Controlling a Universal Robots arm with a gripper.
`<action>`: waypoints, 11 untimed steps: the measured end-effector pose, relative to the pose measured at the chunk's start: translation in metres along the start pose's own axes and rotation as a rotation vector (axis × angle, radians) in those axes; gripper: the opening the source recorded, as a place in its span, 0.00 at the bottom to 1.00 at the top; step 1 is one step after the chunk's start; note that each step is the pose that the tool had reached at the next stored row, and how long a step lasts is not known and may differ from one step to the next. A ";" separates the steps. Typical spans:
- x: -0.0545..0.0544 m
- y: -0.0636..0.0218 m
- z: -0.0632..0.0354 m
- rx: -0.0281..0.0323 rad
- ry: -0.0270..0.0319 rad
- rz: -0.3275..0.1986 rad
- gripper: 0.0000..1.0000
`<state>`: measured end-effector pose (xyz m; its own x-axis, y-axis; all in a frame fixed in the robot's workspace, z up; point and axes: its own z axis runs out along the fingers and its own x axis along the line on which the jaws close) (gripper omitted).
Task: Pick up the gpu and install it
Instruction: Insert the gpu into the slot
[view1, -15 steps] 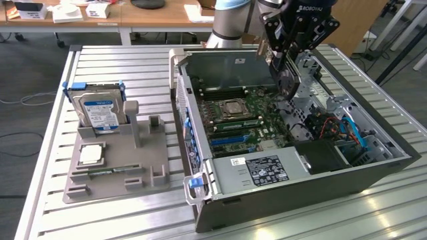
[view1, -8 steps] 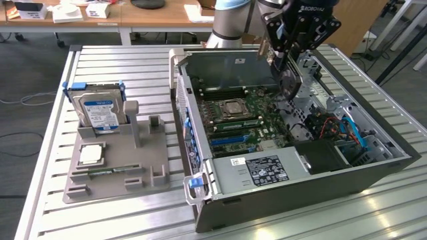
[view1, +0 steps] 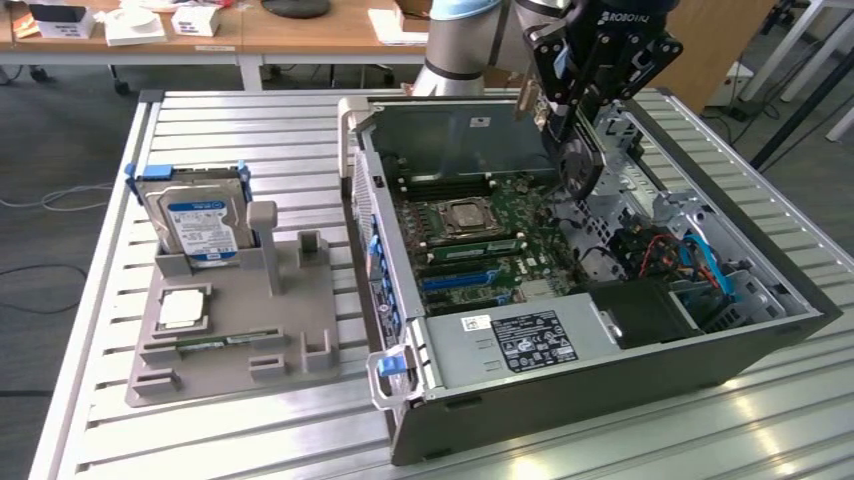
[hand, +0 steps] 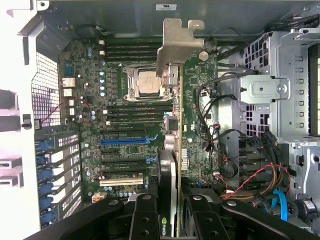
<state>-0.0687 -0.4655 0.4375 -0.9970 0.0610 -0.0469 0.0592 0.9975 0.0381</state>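
**Exterior view.** Your pincer is clamped on the gpu. The card hangs edge-on directly beneath the pincer, inside the open computer case and above the motherboard. Whether it touches the board cannot be told. The pincer housing reads "ROBOTIQ". The power supply, lower in the case and apart from the pincer, carries a black label with illegible text. The hard drive stands well apart from the pincer, in a grey fixture on the bench. Its blue label cannot be read.

**Wrist view.** The pincer has its fingers pressed on both flat faces of the gpu. The card runs away from the pincer to its silver bracket, over the motherboard. An Nvidia eye logo shows between the fingers.

**Handling, as judged.** Treat the card as light, thin and stiff, but fragile at its components and edge contacts. Its smooth faces may slip. A hold on the flat faces is sound, though the long overhang could pivot in the grip.
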 end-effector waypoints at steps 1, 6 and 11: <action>0.000 0.0000 0.0000 -0.0001 0.0000 0.000 0.27; 0.000 0.0000 0.0000 0.0000 0.0000 -0.001 0.27; 0.000 0.0000 0.0001 -0.0010 0.0007 -0.020 0.27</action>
<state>-0.0687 -0.4654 0.4374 -0.9981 0.0408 -0.0469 0.0391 0.9985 0.0381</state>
